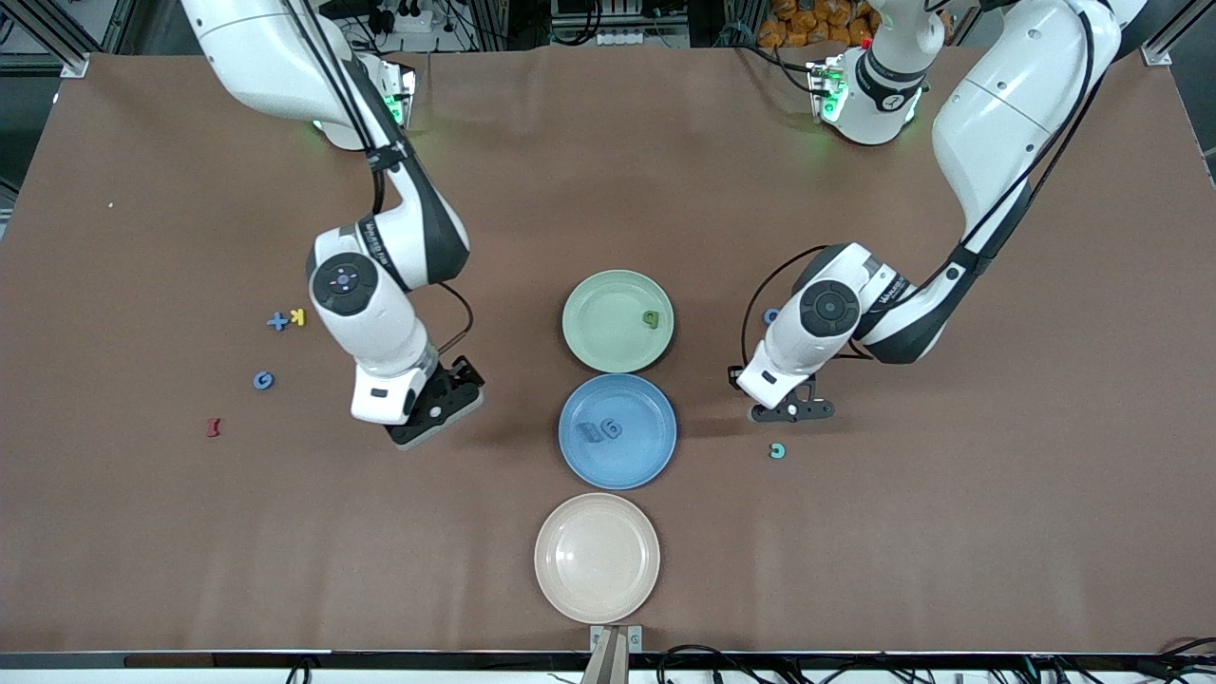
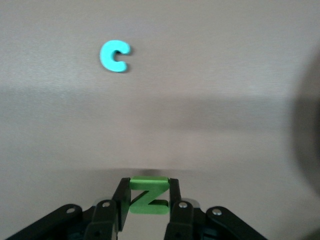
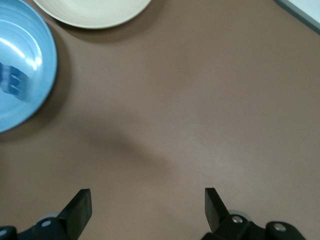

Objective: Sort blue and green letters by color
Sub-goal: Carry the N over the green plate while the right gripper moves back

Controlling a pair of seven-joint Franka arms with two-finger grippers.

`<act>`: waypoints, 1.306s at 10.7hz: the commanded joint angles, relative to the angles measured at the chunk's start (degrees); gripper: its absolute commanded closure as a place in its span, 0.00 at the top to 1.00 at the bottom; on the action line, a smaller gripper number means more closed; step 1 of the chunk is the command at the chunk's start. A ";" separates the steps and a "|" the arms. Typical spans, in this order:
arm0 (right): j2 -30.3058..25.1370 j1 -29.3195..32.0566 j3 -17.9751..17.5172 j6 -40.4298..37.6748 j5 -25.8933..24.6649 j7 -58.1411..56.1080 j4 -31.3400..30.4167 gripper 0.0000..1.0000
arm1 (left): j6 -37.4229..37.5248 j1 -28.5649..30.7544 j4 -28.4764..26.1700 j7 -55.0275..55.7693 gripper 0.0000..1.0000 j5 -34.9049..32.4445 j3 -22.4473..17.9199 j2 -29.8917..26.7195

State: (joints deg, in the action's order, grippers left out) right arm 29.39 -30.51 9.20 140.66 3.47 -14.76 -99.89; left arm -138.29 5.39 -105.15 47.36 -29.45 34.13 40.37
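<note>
**Green Z in the left gripper, plates lined up mid-table**

We see three plates in a row down the middle of the table (image 1: 142,570): a green plate (image 1: 594,328) farthest from the front camera, a blue plate (image 1: 646,451) next, and a cream plate (image 1: 597,558) nearest. The green plate carries one green piece (image 1: 651,319); the blue plate carries two blue pieces (image 1: 601,430) lying side by side.

The left gripper (image 2: 148,202) hangs over bare table toward the left arm's end, beside the blue plate, its fingers clamped on a green Z (image 2: 148,196). In the left wrist view the Z stands upright between the fingers, its flat face toward the camera. A teal C (image 1: 777,451) lies on the table just nearer the front camera than that gripper, nothing between them.

The right gripper (image 3: 147,210) hovers over bare table toward the right arm's end, fingers spread wide and holding nothing.

Farther toward that end lie a blue plus (image 1: 277,322) touching a yellow K (image 1: 298,316), a blue G (image 1: 263,381), and a dark red piece (image 1: 214,427).
</note>
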 commanded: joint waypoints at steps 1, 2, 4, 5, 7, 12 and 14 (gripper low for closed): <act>-2.23 4.22 -0.93 0.49 1.62 -7.62 -2.68 1.00 | 0.21 0.06 -1.02 5.80 0.00 -0.69 3.47 -2.84; -2.23 4.75 -0.93 0.58 3.46 -9.74 -3.03 1.00 | 0.47 0.06 -0.93 7.82 0.00 -0.69 4.79 -3.01; -2.05 6.76 -0.93 3.37 4.62 -13.95 -4.51 1.00 | 0.74 -0.29 -1.02 11.60 0.00 -0.69 7.34 -3.19; -2.14 8.25 -1.02 4.87 4.62 -16.85 -5.57 1.00 | 0.82 -0.64 -1.02 14.14 0.00 -0.69 8.92 -3.28; -2.75 10.19 -1.02 5.15 4.71 -20.98 -6.46 1.00 | 2.75 -2.66 -0.58 19.06 0.00 -0.69 10.95 -3.37; -3.98 15.65 -1.11 4.62 4.71 -29.62 -7.95 1.00 | 2.76 -8.63 -0.49 26.46 0.00 -0.69 11.04 -3.37; -4.60 17.05 -1.11 4.36 4.71 -30.49 -8.83 1.00 | 2.76 -10.13 -0.23 26.65 0.00 -1.22 10.87 -2.75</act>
State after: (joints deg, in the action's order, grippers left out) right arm 28.07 -15.39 9.10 145.24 6.88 -42.55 -105.26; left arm -136.23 -3.35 -105.21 72.19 -29.45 45.33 38.22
